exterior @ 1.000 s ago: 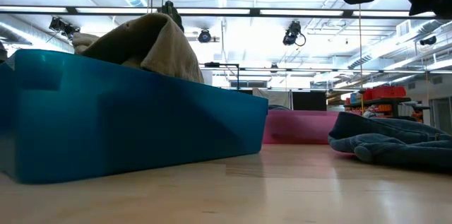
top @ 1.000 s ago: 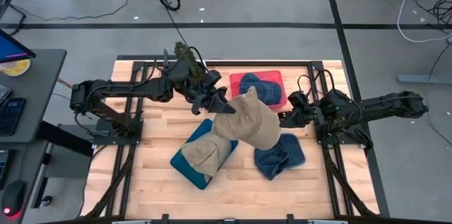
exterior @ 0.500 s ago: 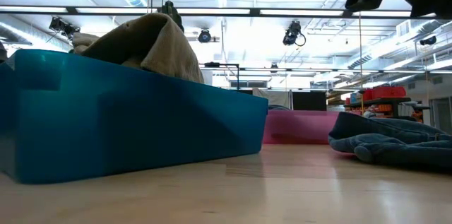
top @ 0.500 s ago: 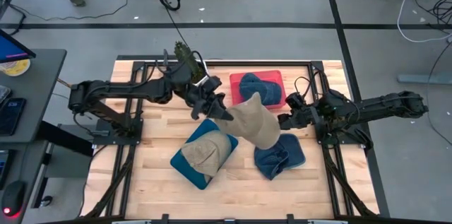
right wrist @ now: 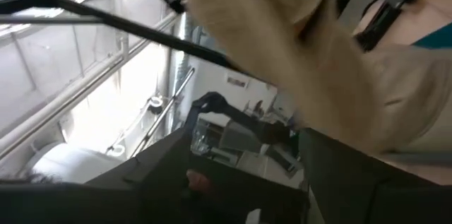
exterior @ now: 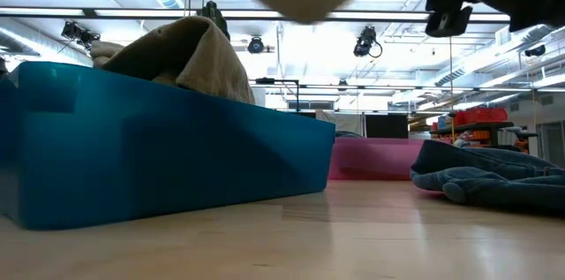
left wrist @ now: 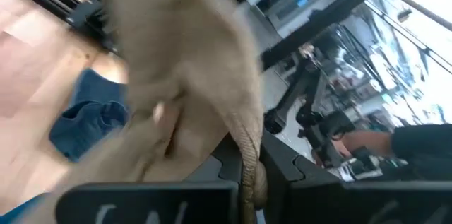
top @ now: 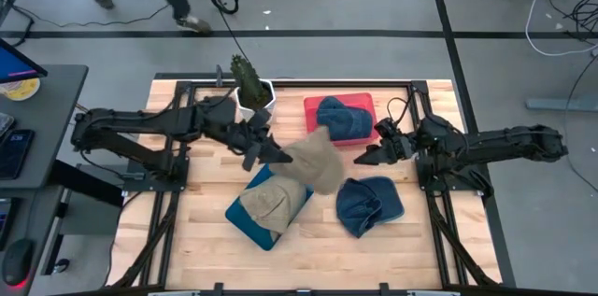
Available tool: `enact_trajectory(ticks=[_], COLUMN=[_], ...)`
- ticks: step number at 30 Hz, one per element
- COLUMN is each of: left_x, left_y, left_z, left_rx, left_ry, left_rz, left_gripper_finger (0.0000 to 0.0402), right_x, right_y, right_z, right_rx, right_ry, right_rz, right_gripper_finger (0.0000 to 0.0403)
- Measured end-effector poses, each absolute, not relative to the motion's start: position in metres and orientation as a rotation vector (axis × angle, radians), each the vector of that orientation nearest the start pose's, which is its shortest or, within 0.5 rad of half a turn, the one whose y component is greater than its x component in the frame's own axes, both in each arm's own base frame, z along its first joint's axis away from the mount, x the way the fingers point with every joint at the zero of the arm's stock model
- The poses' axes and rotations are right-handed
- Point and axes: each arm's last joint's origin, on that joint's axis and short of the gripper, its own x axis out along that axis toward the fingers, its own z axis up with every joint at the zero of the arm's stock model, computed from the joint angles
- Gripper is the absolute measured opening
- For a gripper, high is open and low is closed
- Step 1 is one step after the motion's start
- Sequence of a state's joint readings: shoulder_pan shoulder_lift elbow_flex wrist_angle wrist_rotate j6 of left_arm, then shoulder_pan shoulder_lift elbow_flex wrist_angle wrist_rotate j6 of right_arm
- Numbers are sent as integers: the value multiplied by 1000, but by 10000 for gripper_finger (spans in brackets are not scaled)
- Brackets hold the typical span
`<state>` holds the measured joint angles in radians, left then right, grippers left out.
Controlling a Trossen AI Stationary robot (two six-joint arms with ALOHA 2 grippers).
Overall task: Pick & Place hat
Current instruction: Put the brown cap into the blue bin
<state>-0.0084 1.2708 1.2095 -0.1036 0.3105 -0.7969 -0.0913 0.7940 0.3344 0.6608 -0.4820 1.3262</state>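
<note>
Our left hand point(top: 266, 152), near the middle of the table point(top: 206, 231), grips a tan hat point(top: 311, 163) by its edge and holds it in the air above the blue bin point(top: 245, 216), which sits toward the front edge and already carries another tan hat point(top: 271, 203). Our right hand point(top: 369, 157) hangs just right of the lifted hat, apart from it; its fingers are partly open. A denim hat point(top: 369, 204) lies loose on the table toward the front right, and another rests in the red bin point(top: 363, 102) near the back edge. A small potted plant point(top: 249, 81) stands at the back edge, behind the left arm.

We judge the step in hand to be carrying the tan hat to the blue bin. To do it well, we should bring the hat squarely over the bin's opening, lower until the crown settles on the hat already there, then let go, so the brim does not catch the rim and spill out. The right arm should stay clear of the drooping fabric.

We can read no brands, labels or writing on the hats or bins.
</note>
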Motion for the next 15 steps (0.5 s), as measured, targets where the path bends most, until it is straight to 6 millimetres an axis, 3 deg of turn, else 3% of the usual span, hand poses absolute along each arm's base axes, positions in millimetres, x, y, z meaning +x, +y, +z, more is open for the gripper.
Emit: enact_trajectory(ticks=[10,15], left_x=[260,254], left_y=[-43,-54], left_z=[397,399], left_rx=[-842,-878], left_ry=[212,128], left_rz=[-73,96], left_gripper_finger=[21,21], right_x=[172,172], right_y=[-15,-19], right_z=[254,251], right_rx=[1246,1258], right_ry=[88,100], right_rz=[419,378], right_gripper_finger=[265,265])
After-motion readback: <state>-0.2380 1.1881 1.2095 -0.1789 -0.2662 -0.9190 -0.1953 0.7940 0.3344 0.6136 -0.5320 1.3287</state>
